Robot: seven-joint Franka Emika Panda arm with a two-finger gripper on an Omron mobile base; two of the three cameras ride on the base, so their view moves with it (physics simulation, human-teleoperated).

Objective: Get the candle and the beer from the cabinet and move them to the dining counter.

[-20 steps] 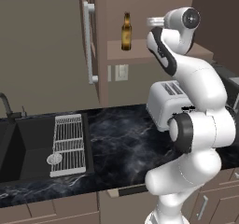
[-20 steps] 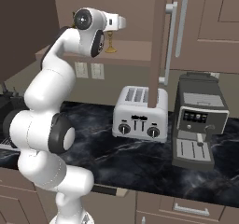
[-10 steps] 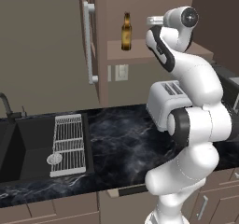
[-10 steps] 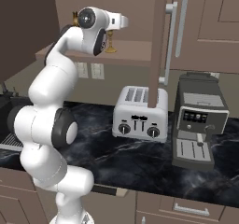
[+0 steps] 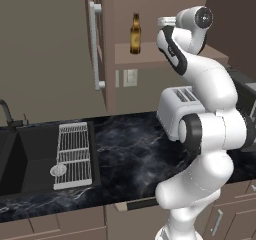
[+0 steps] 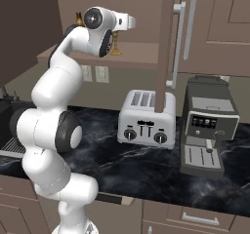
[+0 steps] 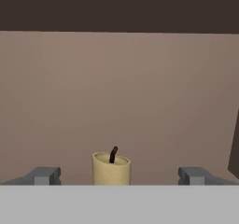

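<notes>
Inside the open cabinet (image 5: 150, 14), the beer (image 5: 135, 33) stands on the shelf. The tool (image 7: 119, 175) is spread wide, empty, its fingertips (image 7: 45, 175) flanking the candle (image 7: 111, 168), whose lower part is cut off.

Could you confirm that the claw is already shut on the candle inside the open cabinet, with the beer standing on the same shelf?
Not quite: the hand view shows the claw open, its fingertips apart either side of the candle. The beer does stand on that cabinet shelf.
</notes>
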